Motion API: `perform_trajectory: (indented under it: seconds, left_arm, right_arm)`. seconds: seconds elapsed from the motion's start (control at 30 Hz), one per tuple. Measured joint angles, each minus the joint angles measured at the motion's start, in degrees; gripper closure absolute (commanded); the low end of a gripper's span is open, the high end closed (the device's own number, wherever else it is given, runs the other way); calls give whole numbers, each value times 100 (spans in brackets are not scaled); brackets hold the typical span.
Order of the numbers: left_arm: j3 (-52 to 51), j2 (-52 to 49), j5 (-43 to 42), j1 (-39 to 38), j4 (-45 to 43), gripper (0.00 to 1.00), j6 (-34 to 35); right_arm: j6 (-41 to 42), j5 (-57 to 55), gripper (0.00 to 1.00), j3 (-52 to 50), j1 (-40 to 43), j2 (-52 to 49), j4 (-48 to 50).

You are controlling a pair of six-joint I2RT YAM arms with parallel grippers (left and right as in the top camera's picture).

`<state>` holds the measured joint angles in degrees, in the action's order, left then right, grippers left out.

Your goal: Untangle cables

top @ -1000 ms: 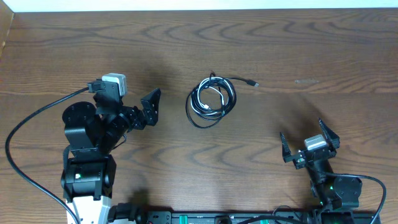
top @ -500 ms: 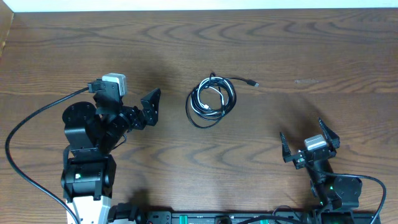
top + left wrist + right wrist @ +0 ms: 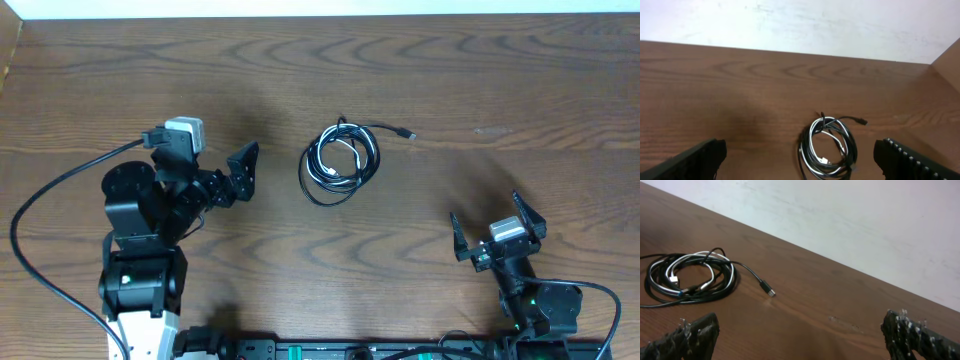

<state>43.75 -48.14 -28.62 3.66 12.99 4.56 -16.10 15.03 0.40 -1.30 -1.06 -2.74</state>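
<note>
The cables [image 3: 341, 160] lie coiled on the counter [image 3: 450, 80], a black plug end [image 3: 405, 133] pointing toward three o'clock; left and right jaws stand apart.

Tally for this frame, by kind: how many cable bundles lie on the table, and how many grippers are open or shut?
Cable bundle, black and white cords coiled together: 1
Open grippers, the left gripper and the right gripper: 2
Shut grippers: 0
Total: 3
</note>
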Motion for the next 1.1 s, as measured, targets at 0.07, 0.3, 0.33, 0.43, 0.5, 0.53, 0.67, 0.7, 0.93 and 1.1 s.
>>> perform_trajectory:
  seconds: [0.07, 0.3, 0.33, 0.43, 0.5, 0.53, 0.67, 0.7, 0.93, 1.1]
  left_arm:
    - [0, -83, 0, 0, 0, 0, 0]
    - [0, -319, 0, 0, -4, 0, 0]
    - [0, -328, 0, 0, -4, 0, 0]
    - [0, -332, 0, 0, -4, 0, 0]
    - [0, -332, 0, 0, -4, 0, 0]
    - [0, -332, 0, 0, -4, 0, 0]
    - [0, -332, 0, 0, -4, 0, 0]
    - [0, -332, 0, 0, -4, 0, 0]
    - [0, -332, 0, 0, -7, 0, 0]
    - [0, -332, 0, 0, -7, 0, 0]
  right_arm:
    - [0, 0, 1, 0, 0, 0, 0]
    - [0, 0, 1, 0, 0, 0, 0]
    - [0, 0, 1, 0, 0, 0, -2]
    - [0, 0, 1, 0, 0, 0, 0]
    - [0, 0, 1, 0, 0, 0, 0]
    - [0, 0, 1, 0, 0, 0, 0]
    - [0, 0, 1, 0, 0, 0, 0]
    - [0, 0, 1, 0, 0, 0, 0]
    - [0, 0, 1, 0, 0, 0, 0]
    - [0, 0, 1, 0, 0, 0, 0]
